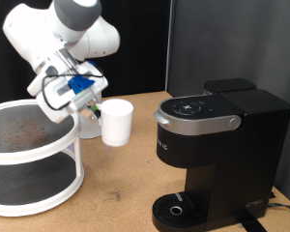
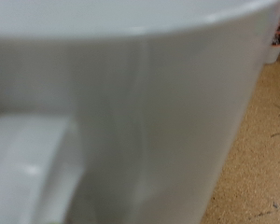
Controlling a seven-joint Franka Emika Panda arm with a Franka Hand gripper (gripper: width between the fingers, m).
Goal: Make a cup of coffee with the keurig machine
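Observation:
The white cup (image 1: pixel 117 123) hangs upright between the round shelf and the Keurig machine (image 1: pixel 217 145), a black box with a silver-trimmed lid that is down. My gripper (image 1: pixel 93 112) is against the cup's side on the exterior view's left, at mid height. The cup is lifted clear of the table. In the wrist view the cup (image 2: pixel 149 112) fills nearly the whole picture, blurred and very close, with its handle (image 2: pixel 28 173) showing. My fingers do not show in that view. The machine's round drip tray (image 1: pixel 174 208) holds nothing.
A white two-tier round shelf (image 1: pixel 29 184) with a dark grey top stands at the exterior view's left, close to the cup. The wooden table (image 1: pixel 126 184) runs between shelf and machine. A black cable (image 1: pixel 285 205) trails at the machine's right.

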